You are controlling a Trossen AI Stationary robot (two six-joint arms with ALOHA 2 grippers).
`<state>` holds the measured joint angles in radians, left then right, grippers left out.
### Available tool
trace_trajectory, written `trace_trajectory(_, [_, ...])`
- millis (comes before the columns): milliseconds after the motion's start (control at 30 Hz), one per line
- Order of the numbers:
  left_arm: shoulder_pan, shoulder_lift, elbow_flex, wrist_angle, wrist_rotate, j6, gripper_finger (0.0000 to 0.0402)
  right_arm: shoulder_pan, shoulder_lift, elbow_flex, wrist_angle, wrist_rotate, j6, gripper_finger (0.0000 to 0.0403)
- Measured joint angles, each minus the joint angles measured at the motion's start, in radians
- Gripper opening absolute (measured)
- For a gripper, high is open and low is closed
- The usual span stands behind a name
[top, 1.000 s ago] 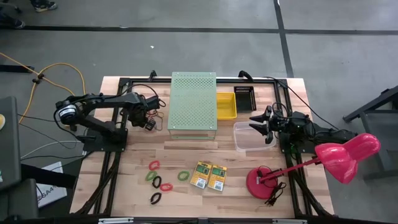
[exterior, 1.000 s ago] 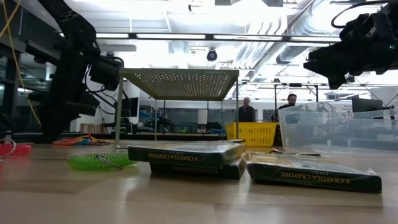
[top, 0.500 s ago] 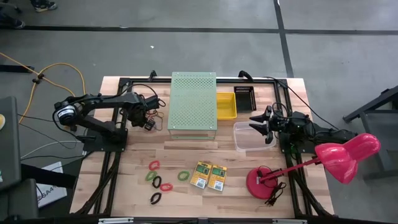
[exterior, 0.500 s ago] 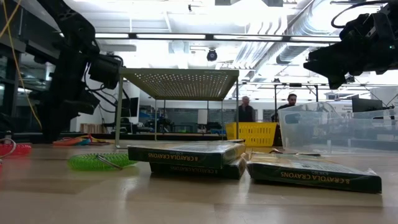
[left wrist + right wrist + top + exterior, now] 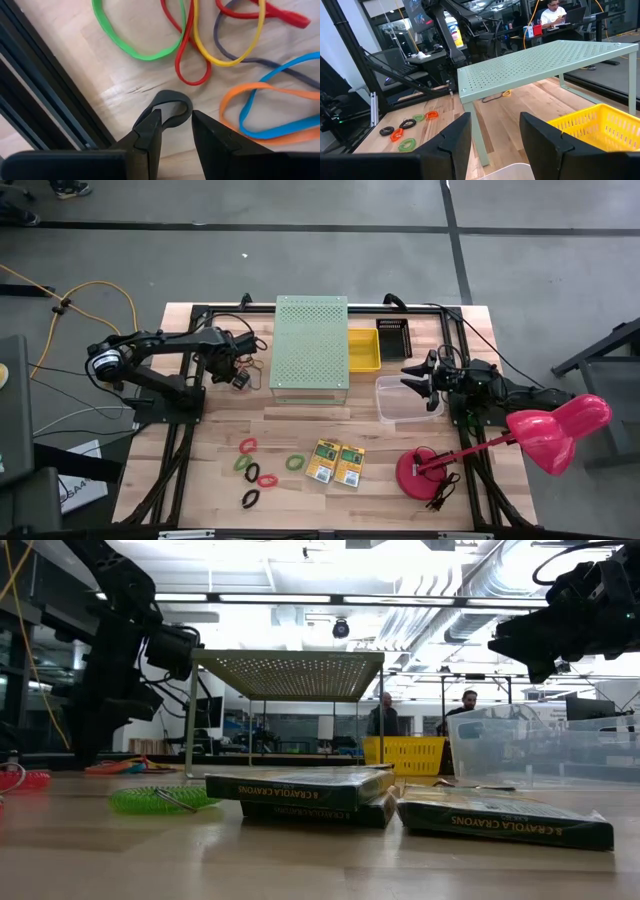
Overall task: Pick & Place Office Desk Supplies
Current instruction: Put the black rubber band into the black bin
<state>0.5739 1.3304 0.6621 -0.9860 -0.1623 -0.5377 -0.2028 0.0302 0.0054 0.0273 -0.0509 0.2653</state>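
Observation:
Several small coil loops [image 5: 256, 470], red, green and black, lie on the table's near left, also seen in the right wrist view [image 5: 407, 134]. Three flat crayon boxes [image 5: 336, 464] lie to their right, two stacked and one beside them, labels readable in the low view [image 5: 300, 786]. My left gripper [image 5: 240, 376] points down beside the pale-green perforated box [image 5: 311, 346], open, over a scatter of thin coloured rubber bands [image 5: 220, 40]. A dark grey band loop [image 5: 172, 100] lies right at its fingertips [image 5: 176, 131]. My right gripper [image 5: 412, 377] waits open and level over a clear tub [image 5: 408, 400]. My left gripper stands with its two fingers pointing down on either side of the dark grey band loop's near end [image 5: 170, 120]. I cannot tell whether a finger touches the band. The band lies flat on the wood.
A yellow basket [image 5: 363, 348] and a black tray [image 5: 392, 337] sit at the far right of the perforated box. A pink desk lamp [image 5: 440, 465] stands near right, its head [image 5: 560, 432] past the table edge. A black frame rail [image 5: 45, 90] runs close to my left gripper.

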Motion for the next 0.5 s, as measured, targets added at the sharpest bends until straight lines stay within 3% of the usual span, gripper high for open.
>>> trace_trajectory(500, [0.0, 0.001, 0.005, -0.013, 0.001, -0.008, 0.0101, 0.0, 0.0, 0.0, 0.0, 0.0, 0.0, 0.0155])
